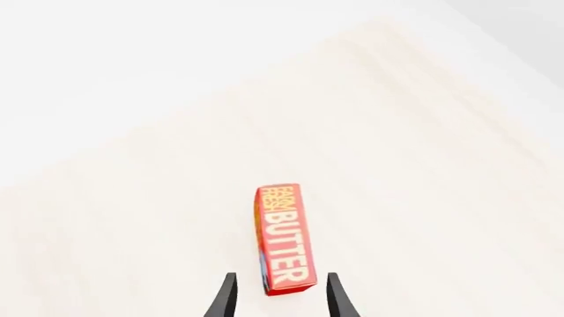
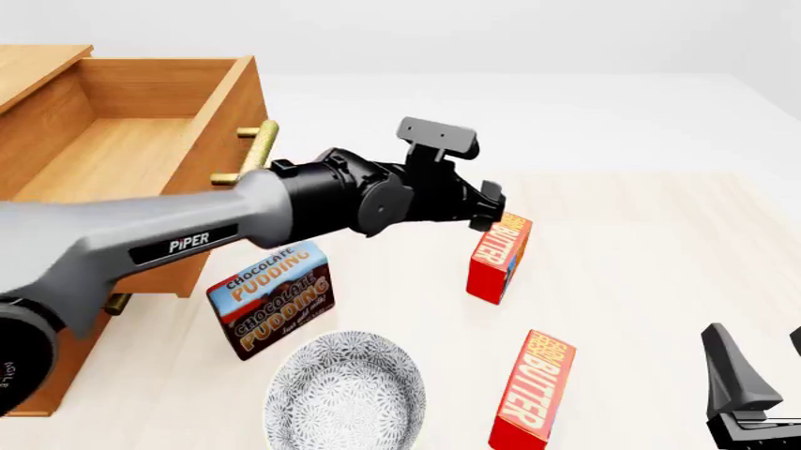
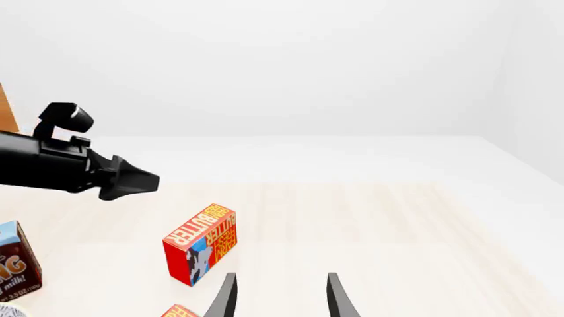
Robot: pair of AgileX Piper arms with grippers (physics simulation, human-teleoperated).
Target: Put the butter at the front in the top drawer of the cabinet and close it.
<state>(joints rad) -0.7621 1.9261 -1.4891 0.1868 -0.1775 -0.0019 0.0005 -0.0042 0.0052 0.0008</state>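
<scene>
The butter stands upright on the table, the farther of two red cartons. My left gripper hangs just above its top, open. In the left wrist view the two fingertips flank the near end of the butter without touching it. The right wrist view shows the butter below my left gripper. The cabinet stands at the left, its top drawer pulled open and empty, brass handle facing the arm. My right gripper waits open at the near right, holding nothing.
A second, same-looking butter carton stands nearer me. A chocolate pudding box sits by the cabinet, with a patterned grey bowl in front of it. The lower drawer's handle shows under my left arm.
</scene>
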